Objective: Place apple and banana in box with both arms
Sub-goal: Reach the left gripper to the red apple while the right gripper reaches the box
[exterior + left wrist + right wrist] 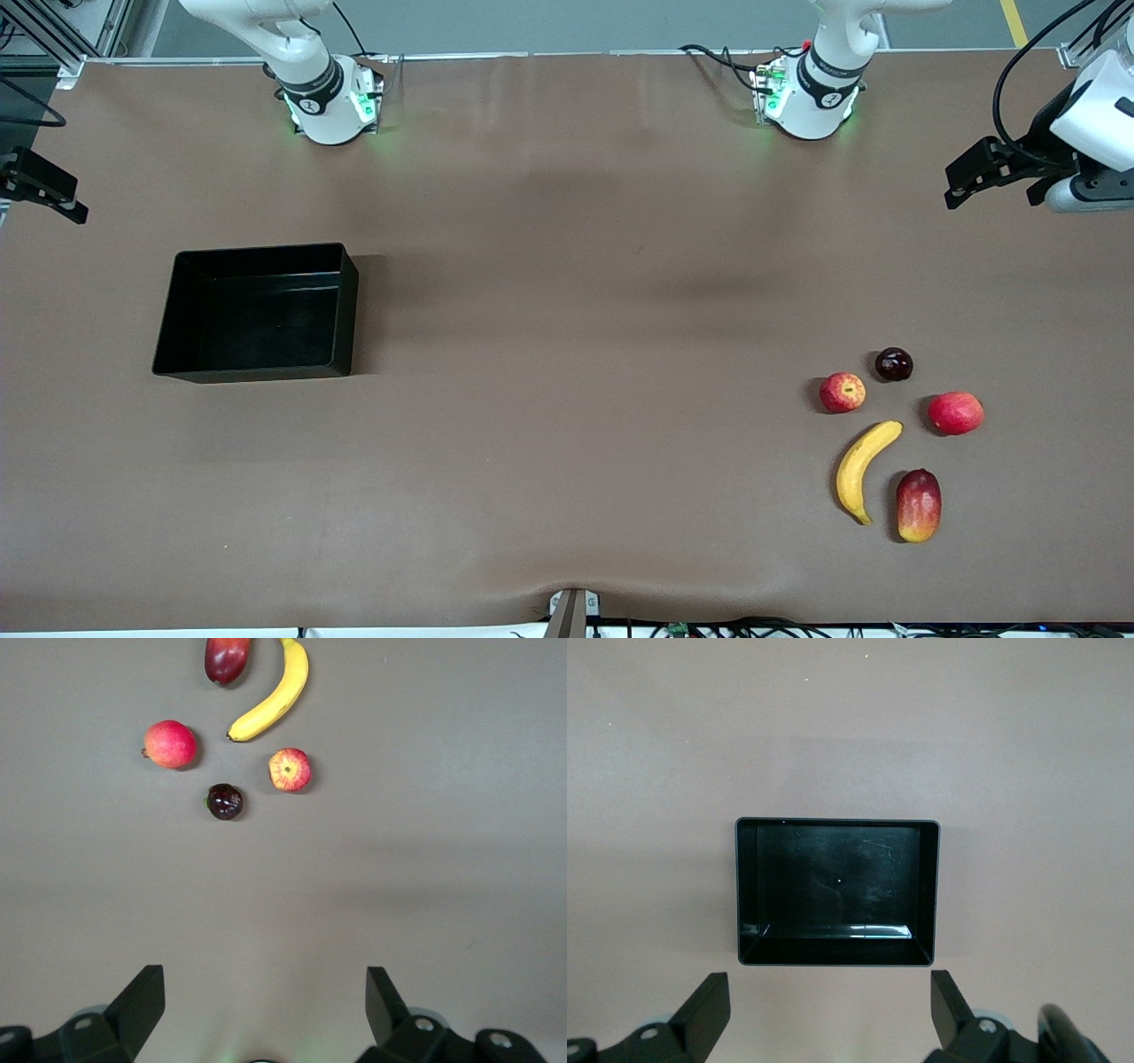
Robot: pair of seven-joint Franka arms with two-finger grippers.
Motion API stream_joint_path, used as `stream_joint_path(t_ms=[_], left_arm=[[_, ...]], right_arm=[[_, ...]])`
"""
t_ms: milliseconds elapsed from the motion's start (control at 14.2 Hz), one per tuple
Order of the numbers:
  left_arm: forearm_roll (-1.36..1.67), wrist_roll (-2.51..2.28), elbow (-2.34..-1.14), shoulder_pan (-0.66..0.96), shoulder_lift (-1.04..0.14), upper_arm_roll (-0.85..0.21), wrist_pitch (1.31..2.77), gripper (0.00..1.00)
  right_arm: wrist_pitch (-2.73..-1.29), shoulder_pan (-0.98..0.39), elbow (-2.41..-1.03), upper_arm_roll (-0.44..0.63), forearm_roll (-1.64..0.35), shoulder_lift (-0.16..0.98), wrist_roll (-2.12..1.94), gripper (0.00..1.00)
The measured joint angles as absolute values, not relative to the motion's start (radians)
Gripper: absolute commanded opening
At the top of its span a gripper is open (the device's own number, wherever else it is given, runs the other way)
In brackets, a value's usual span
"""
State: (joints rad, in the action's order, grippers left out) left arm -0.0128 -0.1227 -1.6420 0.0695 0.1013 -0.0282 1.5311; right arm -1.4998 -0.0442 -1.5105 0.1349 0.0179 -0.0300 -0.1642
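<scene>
The apple (842,392) and the banana (864,470) lie on the brown table toward the left arm's end, with the banana nearer the front camera. Both show in the left wrist view, apple (290,770) and banana (275,695). The black box (257,252) stands empty toward the right arm's end and shows in the right wrist view (837,821). My left gripper (966,182) (266,979) is open and empty, up in the air over the table's edge at its end. My right gripper (75,202) (830,983) is open and empty, up over the table's edge at its own end.
A plain red round fruit (956,413) (170,743), a dark plum (893,364) (225,802) and a red-yellow mango (918,505) (226,656) lie close around the apple and banana. A small bracket (571,611) sits at the table's front edge.
</scene>
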Motion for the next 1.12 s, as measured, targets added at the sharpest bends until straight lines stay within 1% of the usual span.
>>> stream_joint_path(t_ms=[351, 492, 632, 773, 983, 1124], left_arm=[[-0.013, -0.123, -1.641, 0.069, 0.096, -0.028, 1.531, 1.0], [-0.018, -0.123, -1.626, 0.069, 0.069, -0.028, 1.532, 1.0], [-0.02, -0.123, -1.597, 0.069, 0.005, -0.028, 1.533, 1.0], [-0.02, -0.122, -1.579, 0.069, -0.086, -0.028, 1.563, 1.0], [-0.02, -0.122, -1.547, 0.068, -0.245, -0.028, 1.681, 1.0], [-0.02, -0.122, -1.537, 0.069, -0.336, -0.028, 1.766, 1.0]], right_arm=[[-1.5, -0.043, -1.511, 0.136, 0.018, -0.03, -0.164, 1.0], [-1.5, -0.042, -1.511, 0.137, 0.018, -0.029, -0.164, 1.0], [-1.5, -0.042, -1.51, 0.138, 0.018, -0.029, -0.164, 1.0], [-1.504, -0.042, -1.51, 0.138, 0.017, -0.028, -0.164, 1.0], [-1.521, -0.042, -1.517, 0.137, 0.016, -0.004, -0.164, 1.0], [-1.548, -0.037, -1.52, 0.138, 0.016, 0.053, -0.164, 1.0]])
